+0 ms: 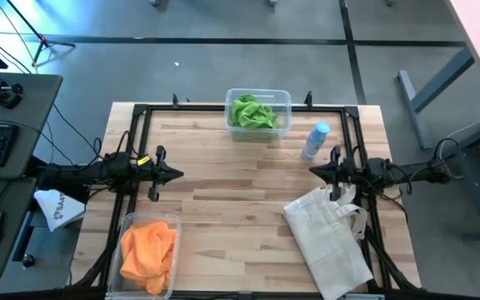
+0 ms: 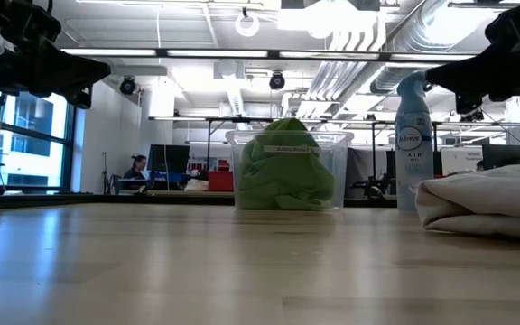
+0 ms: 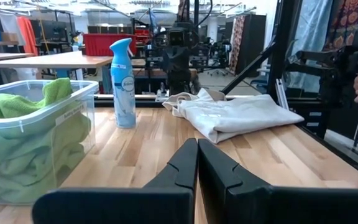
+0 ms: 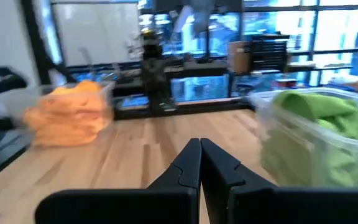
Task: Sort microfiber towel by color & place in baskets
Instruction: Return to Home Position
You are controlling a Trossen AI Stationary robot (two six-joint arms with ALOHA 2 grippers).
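Table (image 1: pixel 240 183) smooth wood; baskets (image 1: pixel 286 117) clear glossy plastic; towels (image 1: pixel 251 112) soft cloth; tote (image 1: pixel 327 242) matt fabric.

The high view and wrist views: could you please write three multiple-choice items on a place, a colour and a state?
1. Where on the table is the orange-towel bin? A. a corner by the left arm; B. the middle; C. a corner by the right arm.
2. Towels in the far bin, by the spray bottle, are: A. orange; B. green; C. both.
3. How are the left gripper and right gripper? A. shut, empty; B. shut on towels; C. wide open.
1 A: the high view shows it by the left arm. 2 B: green towels fill it. 3 A: each wrist view shows fingers together, empty.
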